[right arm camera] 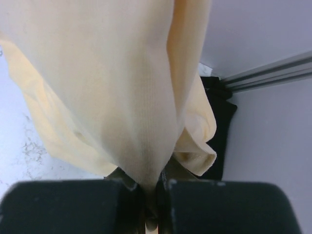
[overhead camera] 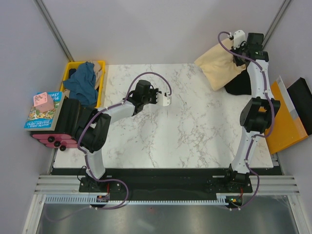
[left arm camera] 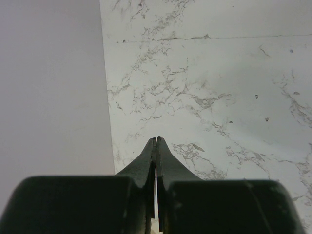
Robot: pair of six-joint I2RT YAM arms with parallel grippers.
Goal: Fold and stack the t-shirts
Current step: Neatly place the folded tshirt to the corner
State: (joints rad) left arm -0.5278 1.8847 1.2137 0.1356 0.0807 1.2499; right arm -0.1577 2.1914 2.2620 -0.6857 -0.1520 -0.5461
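Note:
My right gripper (overhead camera: 238, 54) is raised over the far right corner of the marble table (overhead camera: 195, 126), shut on the pale cream-yellow t-shirt (overhead camera: 219, 66). That shirt hangs bunched from the jaws. In the right wrist view the cream cloth (right arm camera: 107, 87) covers about half the frame and hides the fingertips of the right gripper (right arm camera: 155, 181). A black t-shirt (overhead camera: 238, 87) lies under it at the table's right edge, and its dark cloth (right arm camera: 220, 122) shows behind the cream one. The teal-blue t-shirt (overhead camera: 83, 84) lies crumpled in the yellow crate (overhead camera: 100, 66). My left gripper (overhead camera: 161, 97) hovers over the table's middle, shut and holding nothing (left arm camera: 157, 142).
An orange flat folder (overhead camera: 287, 122) leans off the table's right side. Books and a pink box (overhead camera: 44, 105) sit on a stack left of the table. The left wrist view shows the marble's far edge (left arm camera: 105, 97) against a pale wall.

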